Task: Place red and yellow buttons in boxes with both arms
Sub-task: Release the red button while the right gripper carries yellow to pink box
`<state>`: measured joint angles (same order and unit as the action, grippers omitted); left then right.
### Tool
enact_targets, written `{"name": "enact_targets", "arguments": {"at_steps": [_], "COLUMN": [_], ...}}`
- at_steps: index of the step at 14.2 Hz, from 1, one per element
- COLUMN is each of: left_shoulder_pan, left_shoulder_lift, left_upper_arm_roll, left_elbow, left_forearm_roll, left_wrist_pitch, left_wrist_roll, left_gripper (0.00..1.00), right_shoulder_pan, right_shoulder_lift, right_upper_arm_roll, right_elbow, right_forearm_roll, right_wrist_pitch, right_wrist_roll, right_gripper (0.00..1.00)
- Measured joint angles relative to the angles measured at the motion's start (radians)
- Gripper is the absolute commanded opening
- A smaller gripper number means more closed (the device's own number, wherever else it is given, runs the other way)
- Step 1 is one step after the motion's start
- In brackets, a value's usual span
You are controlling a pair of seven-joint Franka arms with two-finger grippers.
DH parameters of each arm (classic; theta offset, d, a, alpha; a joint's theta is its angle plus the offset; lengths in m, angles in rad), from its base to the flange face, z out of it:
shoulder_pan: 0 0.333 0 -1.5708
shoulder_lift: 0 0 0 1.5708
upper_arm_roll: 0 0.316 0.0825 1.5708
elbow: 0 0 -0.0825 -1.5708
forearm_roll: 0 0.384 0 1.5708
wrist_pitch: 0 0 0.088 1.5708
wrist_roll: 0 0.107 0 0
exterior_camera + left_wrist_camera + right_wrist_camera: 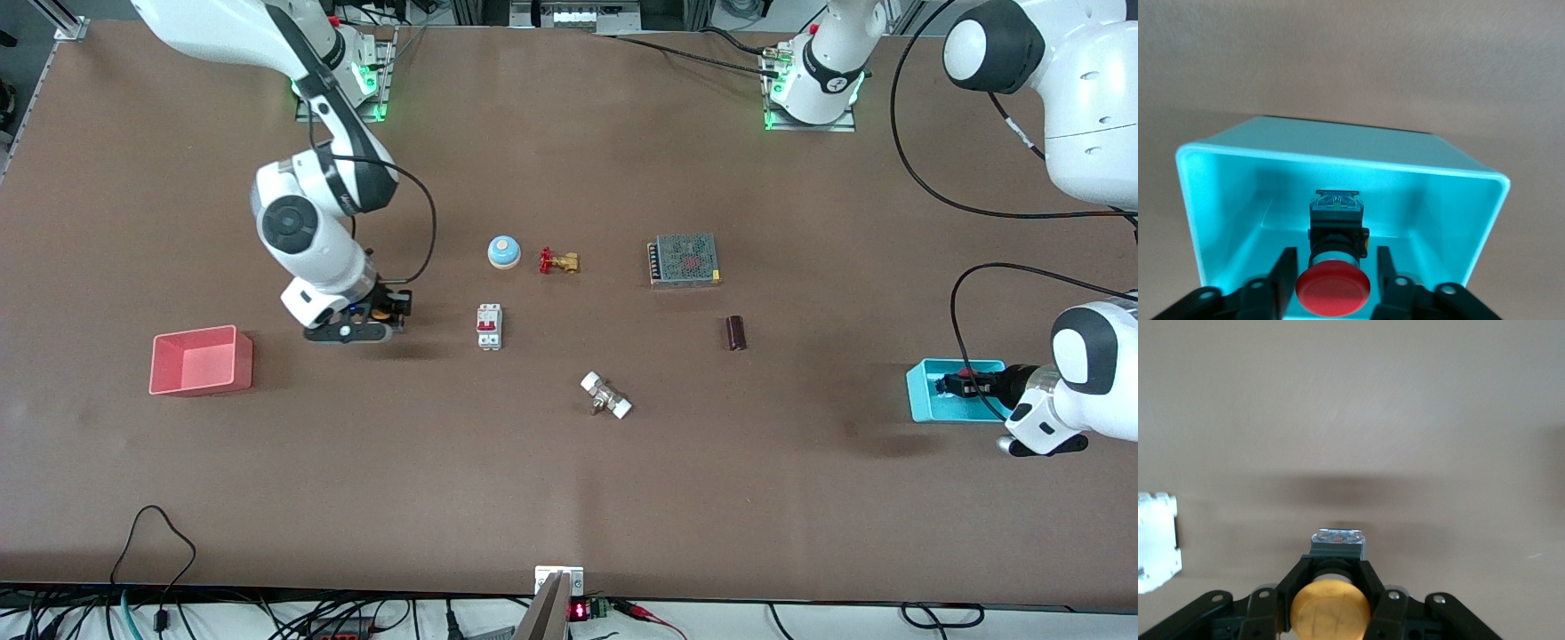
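Note:
My left gripper is over the cyan box at the left arm's end of the table. In the left wrist view my left gripper is open. The red button lies inside the cyan box, between the fingers with a gap on each side. My right gripper is shut on the yellow button and holds it a little above the table, between the pink box and the white breaker. In the right wrist view my right gripper clamps the button's black base.
A white breaker lies beside the right gripper and also shows in the right wrist view. A blue-domed bell, a brass valve, a grey mesh block, a dark cylinder and a white-ended metal fitting lie mid-table.

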<state>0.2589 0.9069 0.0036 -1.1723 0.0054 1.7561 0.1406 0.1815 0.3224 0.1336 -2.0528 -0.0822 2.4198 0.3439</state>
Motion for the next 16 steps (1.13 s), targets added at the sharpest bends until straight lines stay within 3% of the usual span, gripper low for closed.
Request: {"name": "enact_targets", "arguments": {"at_steps": [4,6,10,13,16], "left_shoulder_pan": [-0.003,-0.004,-0.013,-0.059,-0.108], "left_shoulder_lift": [-0.054,-0.114,-0.25,-0.341,-0.423], "left_upper_arm_roll": [-0.017,-0.043,-0.114,-0.142,-0.151], "left_elbow": [0.038,0.048,0.049,0.049,0.046], "left_forearm_roll": [0.0,0.0,0.0,0.0,0.0], "left_wrist_pitch": [-0.026,-0.055,-0.08,-0.148,-0.236], "left_wrist_roll": [0.0,0.0,0.0,-0.036,-0.12], "left_gripper": [1.0,1.0,1.0,1.0,1.0], "right_shoulder_pan": [-0.19,-0.246,-0.281,-0.329,-0.339], "right_shoulder_lift": [-0.096,-0.087,0.03,0.148,0.201], "right_upper_arm_roll": [-0.02,-0.072,-0.167,-0.173,-0.172], "right_elbow": [0.039,0.085,0.192,0.235,0.261], "right_forearm_roll": [0.0,0.011,0.139,0.183,0.183], "right_wrist_pitch": [-0.103,-0.125,-0.128,-0.119,-0.113], "right_wrist_roll": [-0.274,-0.397,-0.623,-0.742,-0.783], "right_gripper": [0.13,0.11,0.11,0.11,0.11]}}
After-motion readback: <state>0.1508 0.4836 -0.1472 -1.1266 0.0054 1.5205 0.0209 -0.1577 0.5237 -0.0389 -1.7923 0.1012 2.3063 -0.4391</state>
